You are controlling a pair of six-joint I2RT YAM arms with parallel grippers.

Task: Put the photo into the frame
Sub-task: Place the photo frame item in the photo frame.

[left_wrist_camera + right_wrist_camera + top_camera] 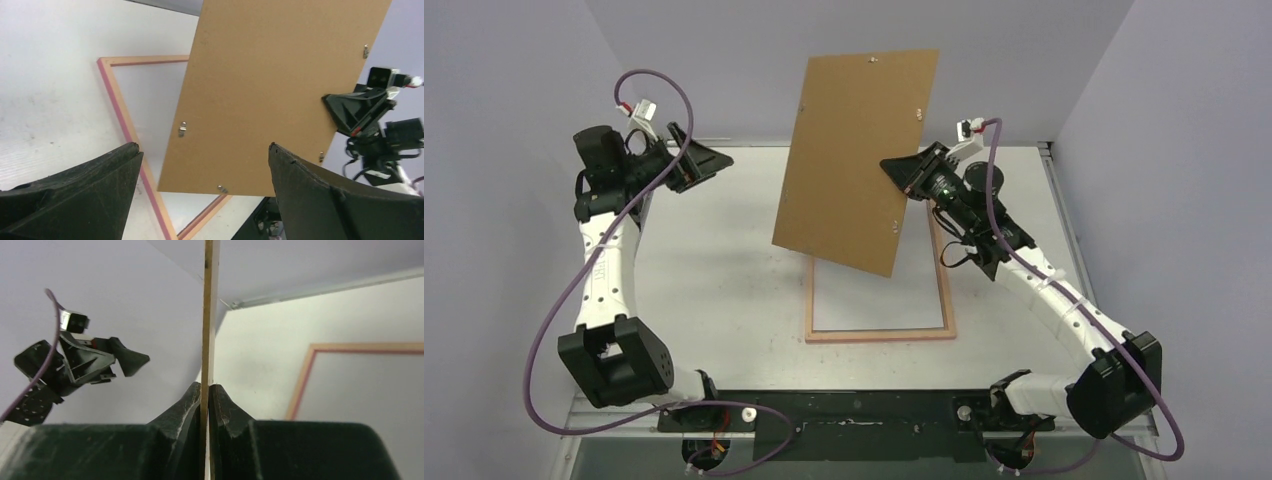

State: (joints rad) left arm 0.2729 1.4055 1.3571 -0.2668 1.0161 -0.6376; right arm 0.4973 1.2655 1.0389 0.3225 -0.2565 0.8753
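The frame lies flat on the table right of centre, its pink rail and pale inner edge showing. My right gripper is shut on the right edge of a plain brown backing board, holding it tilted in the air above the frame's far end. Seen edge-on, the board stands pinched between the right gripper's fingers, with a thin pale layer against it. The photo is not in view. My left gripper hangs open at the far left, clear of the board.
Small metal clips dot the board's face. Grey walls close the table at the back and sides. A metal rail runs along the table's right edge. The arms' black base plate spans the near edge.
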